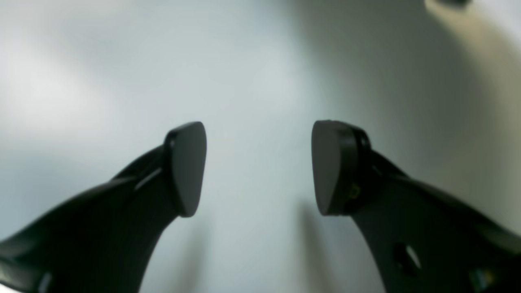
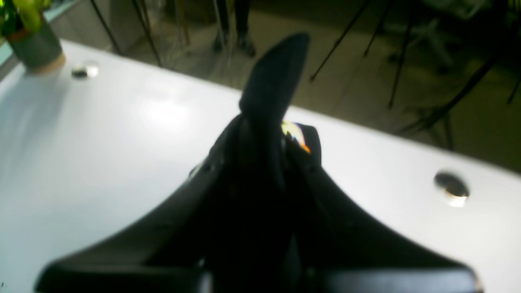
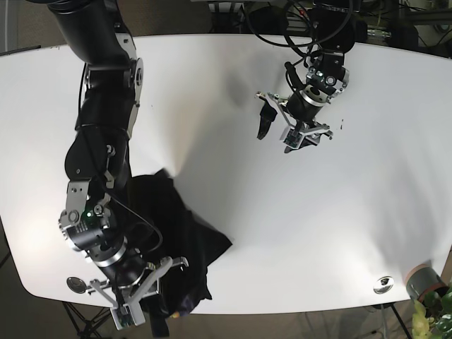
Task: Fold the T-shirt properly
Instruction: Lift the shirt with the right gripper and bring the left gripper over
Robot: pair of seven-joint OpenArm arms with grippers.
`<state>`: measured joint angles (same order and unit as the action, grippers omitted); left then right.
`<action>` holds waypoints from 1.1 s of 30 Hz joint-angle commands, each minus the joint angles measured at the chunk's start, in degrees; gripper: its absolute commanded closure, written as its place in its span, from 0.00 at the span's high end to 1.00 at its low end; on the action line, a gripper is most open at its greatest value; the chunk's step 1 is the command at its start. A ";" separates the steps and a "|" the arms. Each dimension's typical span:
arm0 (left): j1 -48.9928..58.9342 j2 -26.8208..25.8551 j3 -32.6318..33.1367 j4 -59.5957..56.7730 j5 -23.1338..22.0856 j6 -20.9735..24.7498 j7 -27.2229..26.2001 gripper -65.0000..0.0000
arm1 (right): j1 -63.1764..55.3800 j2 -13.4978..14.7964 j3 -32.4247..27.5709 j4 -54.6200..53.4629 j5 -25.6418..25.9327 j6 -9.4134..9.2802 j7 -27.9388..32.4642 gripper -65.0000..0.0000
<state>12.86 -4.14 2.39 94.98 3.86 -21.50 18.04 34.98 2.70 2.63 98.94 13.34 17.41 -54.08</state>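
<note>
The black T-shirt (image 3: 176, 233) hangs from my right gripper over the white table (image 3: 296, 233) at the front left of the base view. My right gripper (image 3: 152, 311) is well above the table. In the right wrist view the right gripper (image 2: 270, 122) is shut on a pinch of the black T-shirt (image 2: 272, 69) that sticks up past the fingers, with a bit of coloured print (image 2: 295, 134) showing. My left gripper (image 3: 279, 131) hangs far from the shirt over the back right of the table. The left gripper (image 1: 258, 167) is open, nothing between its pads.
A grey plant pot (image 3: 424, 282) stands at the table's front right corner, also seen as the pot (image 2: 36, 44) in the right wrist view. Round metal fittings (image 3: 383, 284) (image 3: 74, 284) sit near the front edge. Stands and cables lie beyond the table edges.
</note>
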 commanded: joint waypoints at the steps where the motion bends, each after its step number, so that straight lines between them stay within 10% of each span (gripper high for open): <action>1: -0.16 -0.12 0.02 1.50 -0.39 0.27 -1.38 0.57 | 6.47 0.16 -1.10 1.15 1.12 0.22 2.44 0.03; 18: -0.16 0.23 -0.33 3.70 -0.39 0.62 -1.38 0.57 | 28.01 -0.28 -1.36 -6.32 1.56 0.31 0.85 0.03; 33: -11.32 3.83 1.78 -0.08 -0.30 6.07 -1.38 0.58 | 22.47 -2.48 -1.36 -7.37 4.46 0.31 0.50 0.03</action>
<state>3.27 -0.43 3.66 94.39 3.92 -15.33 18.09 56.47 1.41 1.13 90.65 16.99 17.98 -56.10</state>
